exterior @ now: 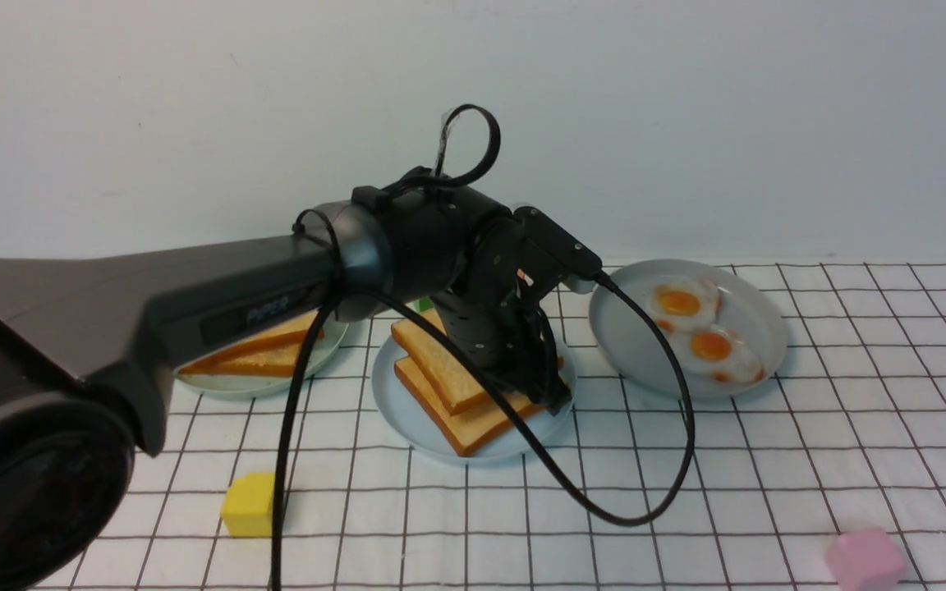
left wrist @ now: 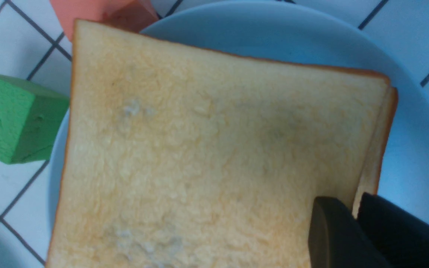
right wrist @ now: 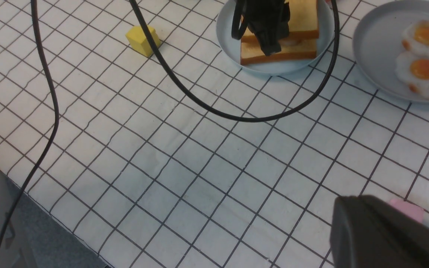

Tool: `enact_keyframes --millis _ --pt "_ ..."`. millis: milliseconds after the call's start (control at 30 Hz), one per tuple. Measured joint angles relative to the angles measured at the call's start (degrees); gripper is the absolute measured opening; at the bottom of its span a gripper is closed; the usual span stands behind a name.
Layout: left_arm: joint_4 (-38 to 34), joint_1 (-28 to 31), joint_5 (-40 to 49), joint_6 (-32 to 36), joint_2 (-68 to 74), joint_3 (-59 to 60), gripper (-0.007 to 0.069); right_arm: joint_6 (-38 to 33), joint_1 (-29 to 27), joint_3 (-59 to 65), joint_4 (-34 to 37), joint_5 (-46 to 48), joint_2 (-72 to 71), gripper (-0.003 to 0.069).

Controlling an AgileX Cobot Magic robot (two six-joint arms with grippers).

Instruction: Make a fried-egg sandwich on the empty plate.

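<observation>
Reaching left gripper (exterior: 553, 398) down to right edge of fried-egg sandwich (exterior: 444, 369) on empty plate (exterior: 397, 406), obscuring whether clamped or released. Hiding egg between slices. Holding right gripper (right wrist: 352, 219) closed, empty.

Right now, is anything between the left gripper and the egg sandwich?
Nothing visible is. The left gripper is already right at the edge of the sandwich, which sits on the blue plate.
</observation>
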Motion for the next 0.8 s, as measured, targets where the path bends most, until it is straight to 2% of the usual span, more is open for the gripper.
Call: enact_keyframes --millis 67,167,300,400,567,700,767,800 --pt "-1.55 0.0 0.27 -0.06 -0.74 0.0 0.0219 0.0 0.0 0.0 0.0 0.05 0.0 0.0017" --pt "-3.14 0.0 1.15 -0.06 -2.27 0.0 0.029 0.0 0.0 0.0 0.0 0.05 0.0 0.0017" --pt "-4.12 -0.2 5.6 -0.13 -6.19 0.0 0.0307 0.0 0.0 0.0 0.0 0.05 0.0 0.0017" --pt "-4.23 -1.11 7.98 -1.96 -11.58 0.11 0.0255 0.0 0.0 0.0 0.0 0.05 0.0 0.0017" --pt "-5.13 -5.16 10.05 -5.31 -32.06 2.36 -0.0002 0.0 0.0 0.0 0.0 0.0 0.0 0.0017" --pt "-6.38 -5.62 5.99 -7.88 -47.3 10.48 -0.0013 0.0 0.0 0.0 0.0 0.0 -0.06 0.0017" --pt "-6.37 -5.62 2.61 -10.06 -54.46 17.72 -0.0013 0.0 0.0 0.0 0.0 0.0 -0.1 0.0017" --pt "-6.37 -5.62 -1.79 -11.31 -61.63 25.42 -0.0013 0.0 0.0 0.18 0.0 -0.37 -0.1 0.0017"
